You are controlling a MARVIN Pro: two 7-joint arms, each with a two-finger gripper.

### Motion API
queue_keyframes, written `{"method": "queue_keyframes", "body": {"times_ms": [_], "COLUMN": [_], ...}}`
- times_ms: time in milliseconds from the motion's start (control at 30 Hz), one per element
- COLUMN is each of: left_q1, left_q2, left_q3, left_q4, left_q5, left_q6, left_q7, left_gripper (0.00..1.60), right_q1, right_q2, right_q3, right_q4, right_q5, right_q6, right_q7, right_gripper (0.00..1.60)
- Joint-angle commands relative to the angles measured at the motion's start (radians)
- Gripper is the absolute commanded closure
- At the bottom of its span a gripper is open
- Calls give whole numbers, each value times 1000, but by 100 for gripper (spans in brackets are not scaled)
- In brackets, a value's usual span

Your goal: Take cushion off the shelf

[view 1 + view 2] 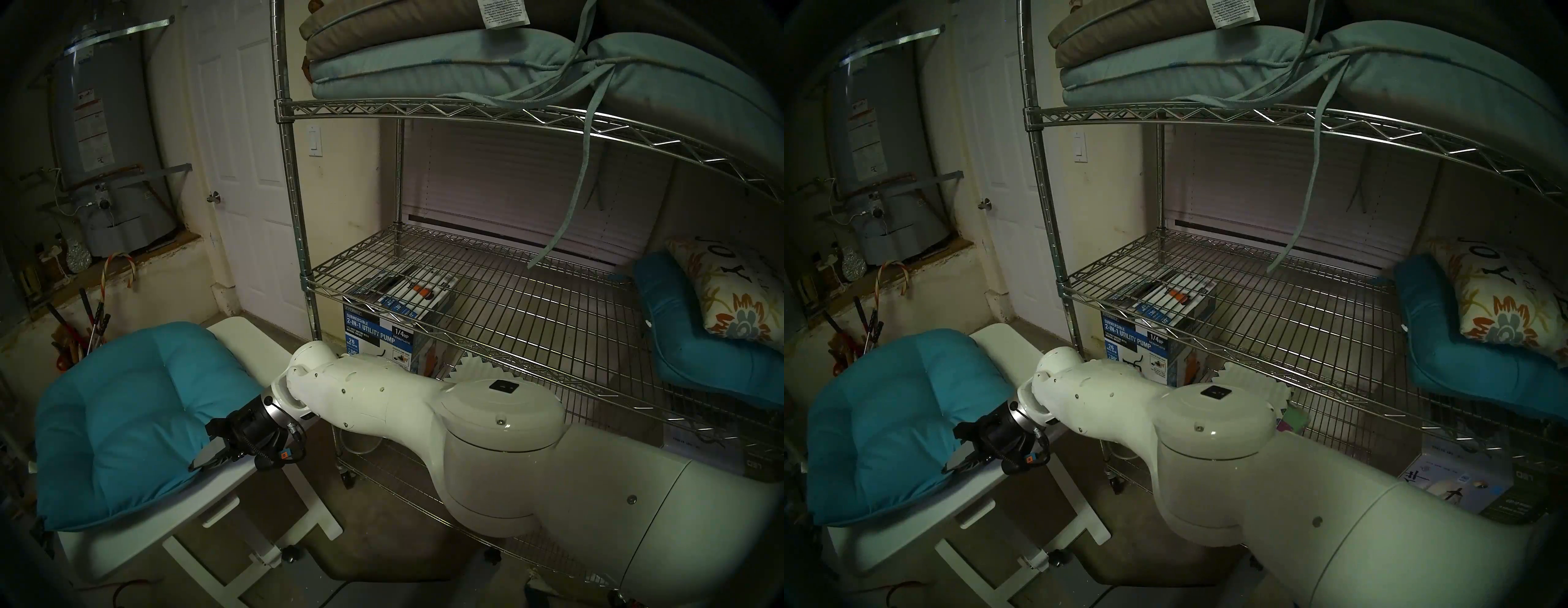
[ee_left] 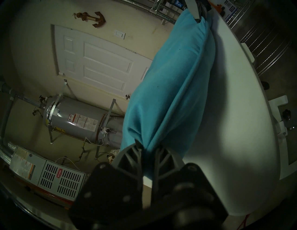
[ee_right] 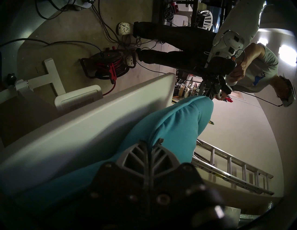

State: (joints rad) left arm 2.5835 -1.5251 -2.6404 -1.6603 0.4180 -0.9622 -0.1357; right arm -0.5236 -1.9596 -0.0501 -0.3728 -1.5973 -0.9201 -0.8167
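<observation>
The teal-blue tufted cushion [image 1: 127, 416] [image 1: 881, 416] lies on the white tilting table [image 1: 254, 352], off the chrome wire shelf [image 1: 466, 305]. My right gripper [image 1: 196, 463] [image 3: 154, 143] is shut on the cushion's [image 3: 168, 125] edge nearest the shelf, pinching the fabric. In the left wrist view my left gripper [image 2: 145, 148] is shut on the opposite end of the cushion [image 2: 168, 80]. The left gripper is outside both head views. It does show far off in the right wrist view, at the cushion's far corner.
The shelf's middle tier holds a bent teal cushion [image 1: 700, 339] under a floral pillow [image 1: 738, 293]. Pale blue-grey cushions [image 1: 445, 63] fill the top tier, their ties hanging down. A pump box [image 1: 382, 331] sits below. A water heater [image 1: 106, 148], a door [image 1: 246, 170] and a person [image 3: 257, 69] stand nearby.
</observation>
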Motion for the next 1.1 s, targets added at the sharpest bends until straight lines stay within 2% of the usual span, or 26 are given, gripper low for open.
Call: {"method": "queue_keyframes", "body": {"times_ms": [0, 1067], "left_q1": [17, 20], "left_q2": [7, 24], "left_q3": [-32, -15], "left_q4": [-7, -2], "left_q5": [-17, -2], "left_q6": [2, 2], "left_q7": [44, 65], "left_gripper": [160, 160], "right_q1": [16, 5], "right_q2": [34, 15], "right_q3": [3, 20], "right_q4": [6, 32], "right_q5": [-1, -18], "right_q6": [1, 0], "right_q7": [6, 11], "right_gripper": [160, 160]}}
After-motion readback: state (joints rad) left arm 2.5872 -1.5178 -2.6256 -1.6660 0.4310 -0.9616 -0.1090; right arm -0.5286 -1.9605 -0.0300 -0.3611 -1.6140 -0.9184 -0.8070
